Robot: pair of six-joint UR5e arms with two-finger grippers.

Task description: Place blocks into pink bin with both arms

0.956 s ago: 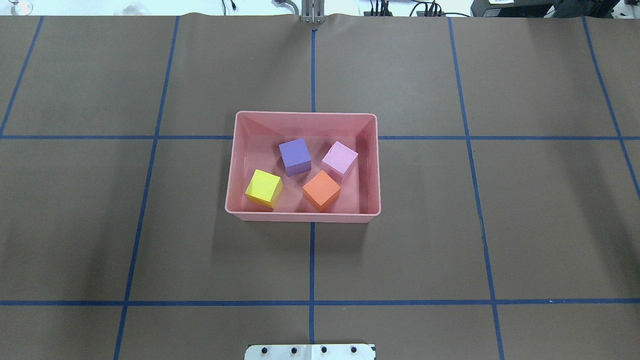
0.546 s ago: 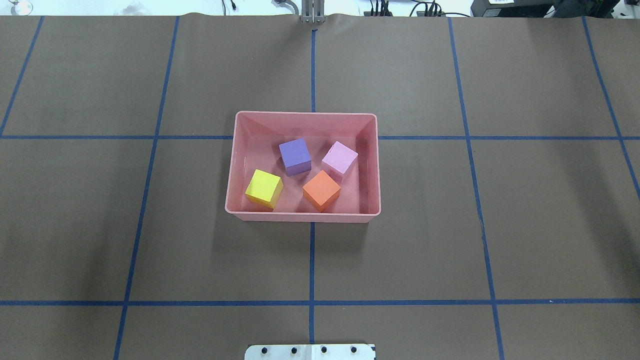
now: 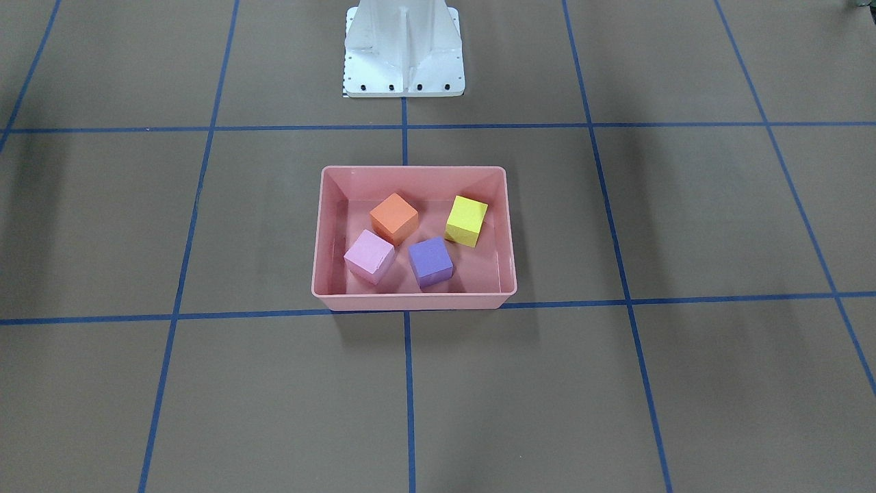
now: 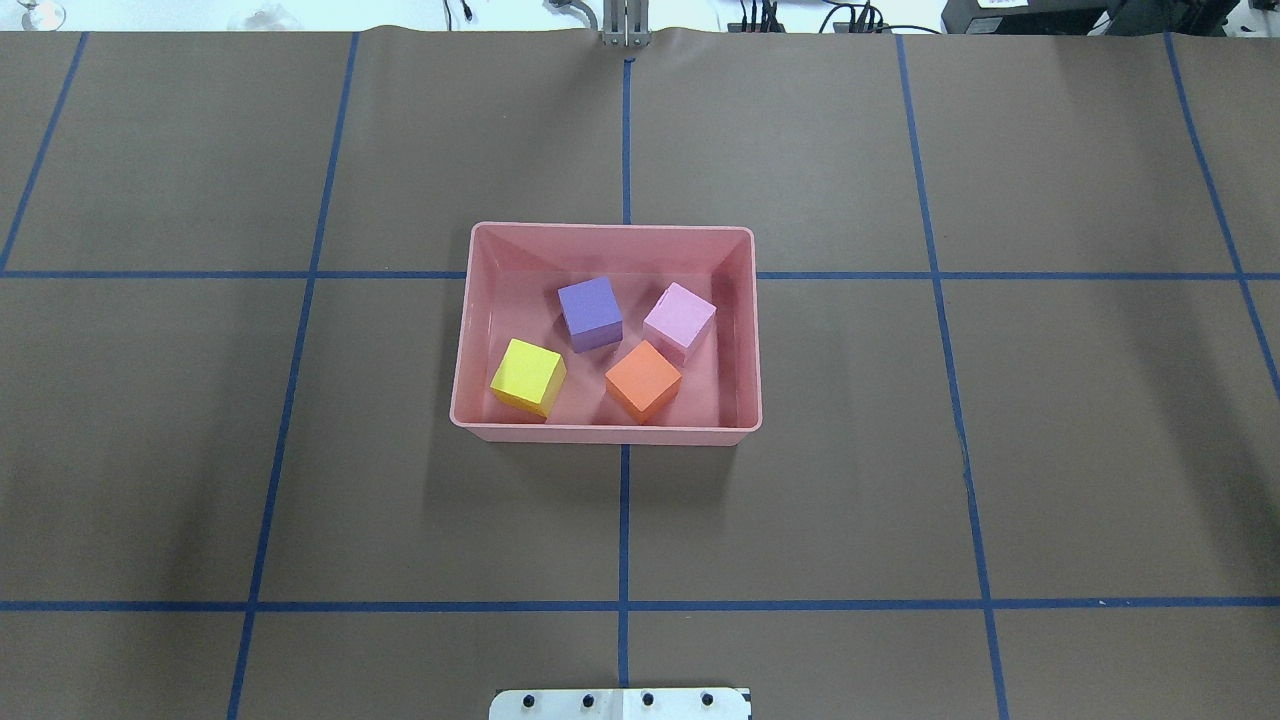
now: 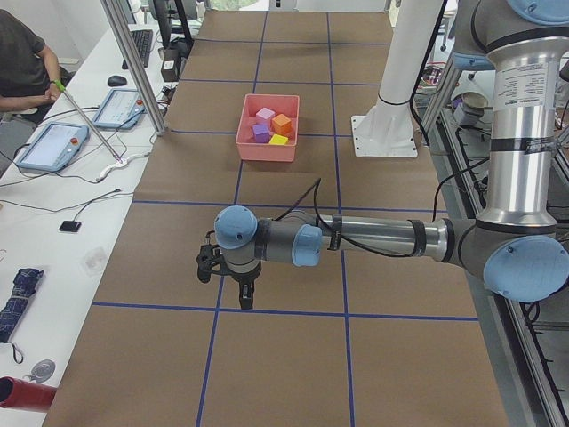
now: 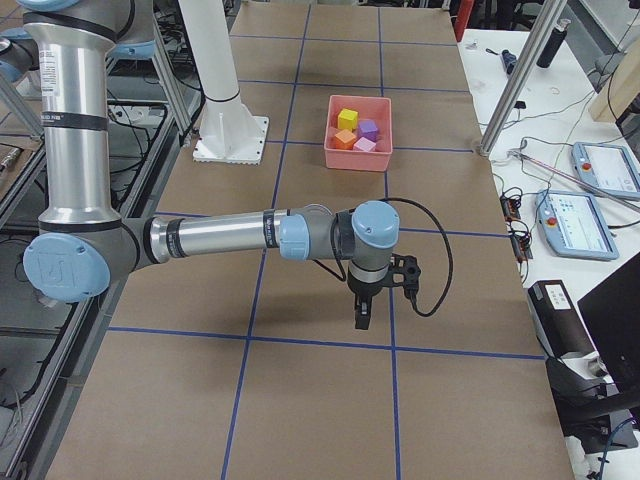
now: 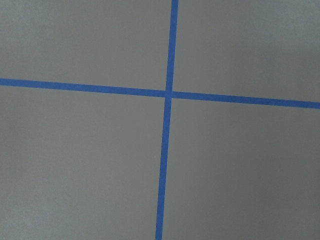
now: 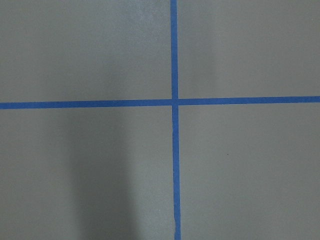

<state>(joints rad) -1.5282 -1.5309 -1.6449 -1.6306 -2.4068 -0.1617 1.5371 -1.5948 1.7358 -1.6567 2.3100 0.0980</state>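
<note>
The pink bin sits at the table's middle. In it lie the purple block, the light pink block, the orange block and the yellow block. The front-facing view shows the same bin and blocks. My left gripper shows only in the exterior left view, far from the bin, pointing down above the table. My right gripper shows only in the exterior right view, likewise far from the bin. I cannot tell whether either is open or shut.
The white pedestal stands at the robot's side of the bin. Brown paper with blue tape lines covers the table; both wrist views show only a tape crossing. An operator's desk with tablets runs along the far side.
</note>
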